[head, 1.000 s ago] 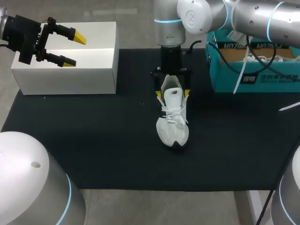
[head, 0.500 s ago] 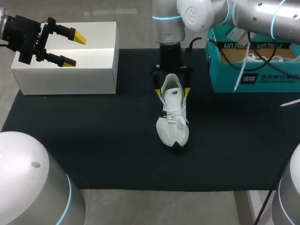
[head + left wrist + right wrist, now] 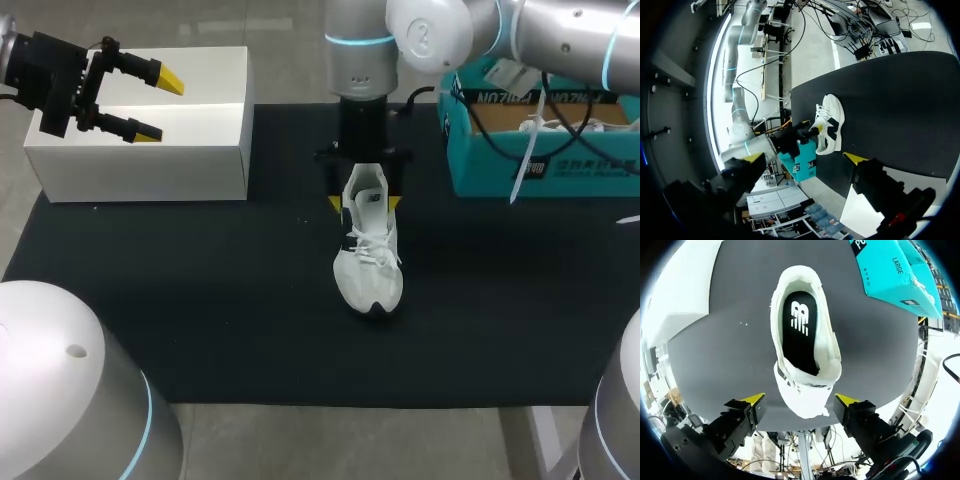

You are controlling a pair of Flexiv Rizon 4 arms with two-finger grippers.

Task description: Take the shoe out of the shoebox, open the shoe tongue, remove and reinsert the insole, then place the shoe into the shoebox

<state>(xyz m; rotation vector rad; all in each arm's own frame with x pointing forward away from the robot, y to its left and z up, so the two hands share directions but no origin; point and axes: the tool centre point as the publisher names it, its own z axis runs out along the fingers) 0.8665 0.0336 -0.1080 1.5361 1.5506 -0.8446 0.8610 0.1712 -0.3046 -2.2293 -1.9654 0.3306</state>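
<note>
Hovering at the heel of the single white laced shoe [image 3: 368, 255], which lay toe toward me on the matte black mat [image 3: 200, 300], my right gripper [image 3: 366, 204] stood open, its two yellow tips flanking the padded collar without touching it. One smooth black insole [image 3: 801, 330] showed inside the shoe. Two boxes sat on the table: a teal cardboard shoebox [image 3: 490, 160] at the right, and a plain white box [image 3: 150, 150] at the left, under my left gripper [image 3: 160, 106], whose fingers were spread wide.

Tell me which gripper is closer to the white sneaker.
Right. The right gripper is at the heel of the sneaker, one open finger on each side of it. The left gripper is far off, open, above the white box at the table's far left.
</note>
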